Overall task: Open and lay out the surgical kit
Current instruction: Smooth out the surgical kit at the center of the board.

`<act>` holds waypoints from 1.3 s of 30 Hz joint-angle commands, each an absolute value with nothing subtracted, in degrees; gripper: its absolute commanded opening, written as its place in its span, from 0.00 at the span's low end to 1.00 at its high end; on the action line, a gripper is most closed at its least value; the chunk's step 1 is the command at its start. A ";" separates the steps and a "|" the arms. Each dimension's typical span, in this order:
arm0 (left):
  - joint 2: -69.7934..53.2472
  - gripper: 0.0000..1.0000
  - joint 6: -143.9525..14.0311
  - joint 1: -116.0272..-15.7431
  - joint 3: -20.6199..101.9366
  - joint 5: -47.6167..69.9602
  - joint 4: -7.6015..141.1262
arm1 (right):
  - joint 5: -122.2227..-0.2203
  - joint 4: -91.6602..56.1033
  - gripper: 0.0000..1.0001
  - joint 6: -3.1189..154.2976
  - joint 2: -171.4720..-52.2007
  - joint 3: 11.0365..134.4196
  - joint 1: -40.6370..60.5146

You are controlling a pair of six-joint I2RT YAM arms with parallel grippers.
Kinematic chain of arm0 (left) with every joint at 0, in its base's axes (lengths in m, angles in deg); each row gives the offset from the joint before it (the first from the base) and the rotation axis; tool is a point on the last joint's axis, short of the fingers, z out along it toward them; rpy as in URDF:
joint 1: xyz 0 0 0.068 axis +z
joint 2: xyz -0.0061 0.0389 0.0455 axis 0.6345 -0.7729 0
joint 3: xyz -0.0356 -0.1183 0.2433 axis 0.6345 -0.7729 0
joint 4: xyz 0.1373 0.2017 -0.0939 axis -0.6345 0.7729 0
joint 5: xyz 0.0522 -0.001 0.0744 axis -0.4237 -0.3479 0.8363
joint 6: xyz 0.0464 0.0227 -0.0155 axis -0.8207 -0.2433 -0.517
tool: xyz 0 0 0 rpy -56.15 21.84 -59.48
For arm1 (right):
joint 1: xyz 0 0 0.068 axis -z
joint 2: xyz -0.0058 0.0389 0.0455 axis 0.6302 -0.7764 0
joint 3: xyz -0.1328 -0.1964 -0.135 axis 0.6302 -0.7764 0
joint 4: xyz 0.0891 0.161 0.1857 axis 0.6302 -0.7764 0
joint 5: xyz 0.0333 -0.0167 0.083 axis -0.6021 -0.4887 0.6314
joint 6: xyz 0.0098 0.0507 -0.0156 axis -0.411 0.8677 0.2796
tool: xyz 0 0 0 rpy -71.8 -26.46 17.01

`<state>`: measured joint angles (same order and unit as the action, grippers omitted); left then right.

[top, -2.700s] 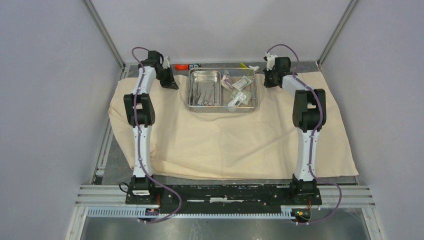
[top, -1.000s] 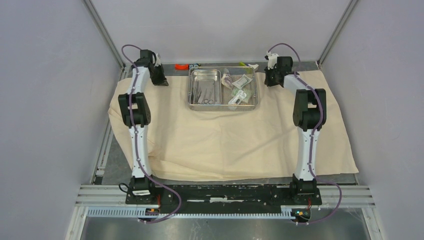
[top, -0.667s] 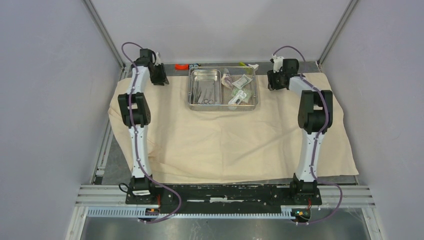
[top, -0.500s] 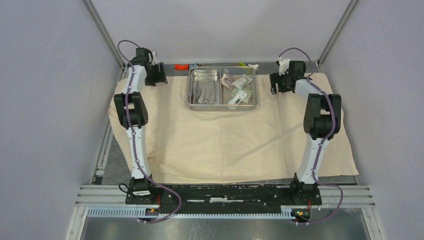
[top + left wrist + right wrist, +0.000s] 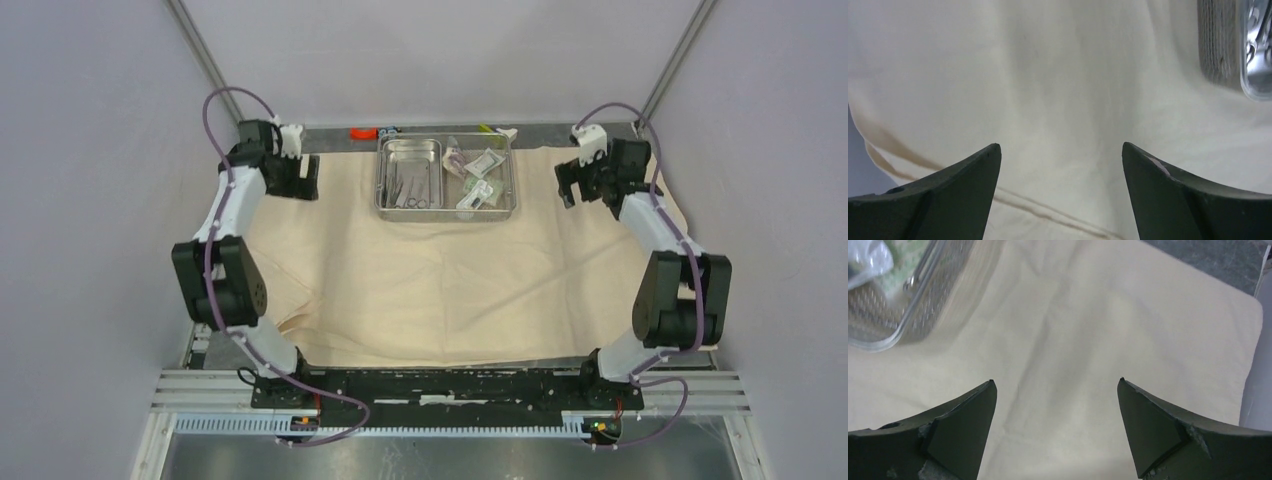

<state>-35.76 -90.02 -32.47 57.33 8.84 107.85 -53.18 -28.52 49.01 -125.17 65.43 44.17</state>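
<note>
left claw (image 5: 298, 180): released, jaws wide (image 5: 1060, 150), nothing between them; hovers over the cloth left of the steel tray, near the far left corner
cloth wrap (image 5: 440, 290): beige, unfolded and spread over the table (image 5: 1208, 260); a few soft creases, near left edge rumpled; lies under the tray
steel tray (image 5: 446, 217): shiny, rectangular, sits on the far middle of the cloth, between the two claws, apart from both
inner tray (image 5: 408, 155): smaller, fills the left half of the steel tray
metal instruments (image 5: 408, 195): thin, bunched in the near end of the inner tray; too small to tell apart
sealed packets (image 5: 478, 178): small, piled loosely in the right half of the steel tray
right claw (image 5: 580, 187): released, jaws wide (image 5: 1055, 382), holding nothing; hovers over the cloth right of the tray, near the far right corner
step in hand: judged, wrap opening looks done; contents not yet laid out
how to do it well: bring each claw in from its own side of the tray; come down from above, clear of the rim; take one item per grab; grip instruments mid-shaft, packets by an edge
placement: set items on flat cloth in front of the tray, spaced apart, not overlapping
risk: thin instruments lie together, likely to lift two at once; nudging the rim may slide the tray on the cloth
</note>
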 commanded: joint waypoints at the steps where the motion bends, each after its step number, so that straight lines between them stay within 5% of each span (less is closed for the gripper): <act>1: -26.62 0.96 -99.13 -32.75 42.10 9.54 104.29 | -51.02 -29.47 0.97 39.66 -116.72 55.87 44.43; 22: -2.67 0.98 -105.14 -38.51 14.30 23.99 114.03 | -47.30 -32.73 0.97 37.40 -108.80 46.70 44.43; 39: -5.07 0.88 -104.69 -49.93 8.13 37.57 116.63 | -44.07 -32.34 0.97 36.17 -109.16 45.09 45.39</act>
<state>-4.77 -103.19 -49.56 9.44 32.30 115.93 -46.08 -33.19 36.94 -110.41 45.43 44.96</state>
